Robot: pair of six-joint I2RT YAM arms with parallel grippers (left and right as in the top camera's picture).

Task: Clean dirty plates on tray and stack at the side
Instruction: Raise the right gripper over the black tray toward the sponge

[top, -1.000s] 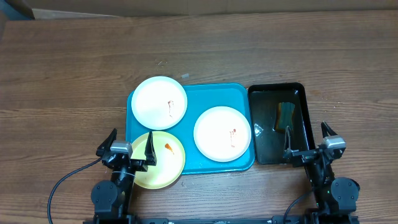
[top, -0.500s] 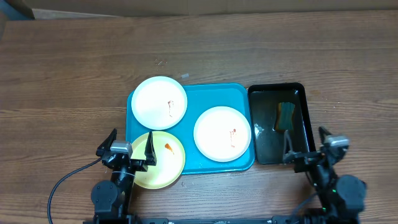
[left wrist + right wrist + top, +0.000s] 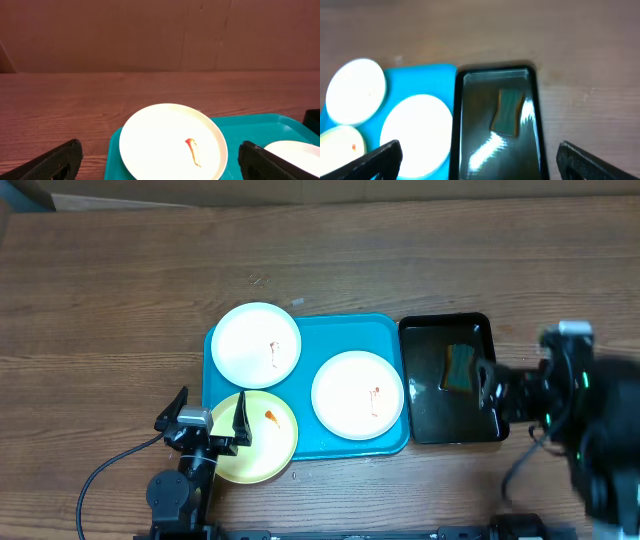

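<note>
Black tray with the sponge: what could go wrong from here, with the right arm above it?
1. The sponge lies in a black tray that looks wet; lifting it may drip across the table.
2. The yellow plate overhangs the blue tray's corner beside the open left gripper; a nudge could tip it off.

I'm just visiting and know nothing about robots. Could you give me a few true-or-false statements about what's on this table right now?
1. The three plates are stacked. False: the far white plate, the near white plate and the yellow plate lie side by side.
2. A sponge lies in the black tray. True.
3. The left gripper grips the yellow plate. False: its jaws stand open, holding nothing.
4. Each plate shows an orange-red smear. True.
</note>
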